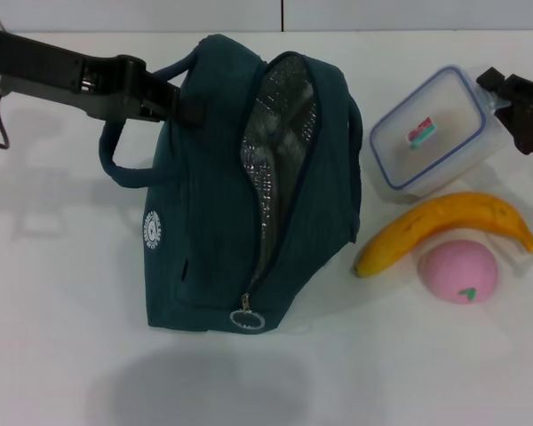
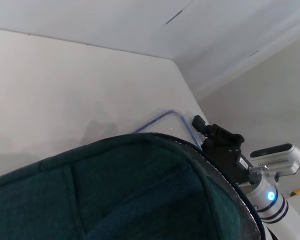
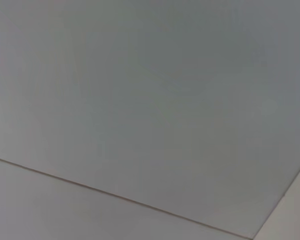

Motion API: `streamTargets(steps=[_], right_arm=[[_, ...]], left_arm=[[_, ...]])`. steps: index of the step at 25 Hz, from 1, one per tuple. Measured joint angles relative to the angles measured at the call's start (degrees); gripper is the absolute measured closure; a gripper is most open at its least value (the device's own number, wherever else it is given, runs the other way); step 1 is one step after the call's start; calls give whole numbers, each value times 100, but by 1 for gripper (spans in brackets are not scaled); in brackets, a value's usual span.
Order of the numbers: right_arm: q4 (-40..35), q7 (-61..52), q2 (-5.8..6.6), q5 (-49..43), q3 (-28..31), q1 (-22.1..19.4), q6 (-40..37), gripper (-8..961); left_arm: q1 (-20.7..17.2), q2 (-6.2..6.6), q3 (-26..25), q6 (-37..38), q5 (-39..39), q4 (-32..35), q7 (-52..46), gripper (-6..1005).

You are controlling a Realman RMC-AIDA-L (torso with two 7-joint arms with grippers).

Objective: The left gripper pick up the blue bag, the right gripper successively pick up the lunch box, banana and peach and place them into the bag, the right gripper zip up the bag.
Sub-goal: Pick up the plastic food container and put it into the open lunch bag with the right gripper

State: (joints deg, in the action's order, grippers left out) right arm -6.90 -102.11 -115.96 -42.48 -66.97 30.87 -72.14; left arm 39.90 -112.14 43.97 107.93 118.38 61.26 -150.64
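The blue bag point(image 1: 213, 222) hangs a little above the white table, its zip open and the silver lining showing. My left gripper point(image 1: 178, 99) is shut on the cloth of the bag's left side; the bag's top point(image 2: 115, 190) fills the lower part of the left wrist view. The lunch box point(image 1: 426, 133) is at the far right, tilted, with my right gripper point(image 1: 502, 98) closed on its right edge. In the left wrist view that gripper point(image 2: 202, 131) shows beyond the bag at the box's corner point(image 2: 162, 117). In front of the box lie the banana point(image 1: 444, 222) and the peach point(image 1: 462, 271).
The metal ring zip pull point(image 1: 247, 319) hangs at the bag's near end. The white table point(image 1: 62, 293) stretches left and in front of the bag. The right wrist view holds only a plain grey surface with a seam point(image 3: 140, 200).
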Motion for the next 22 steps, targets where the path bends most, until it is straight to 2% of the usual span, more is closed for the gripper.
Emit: streamTargets(steps=[22], right_arm=[[-61,58,9,48,0,-20,-124,860]], left_arm=[[-6,0,17,9,-117,0,-7,961]])
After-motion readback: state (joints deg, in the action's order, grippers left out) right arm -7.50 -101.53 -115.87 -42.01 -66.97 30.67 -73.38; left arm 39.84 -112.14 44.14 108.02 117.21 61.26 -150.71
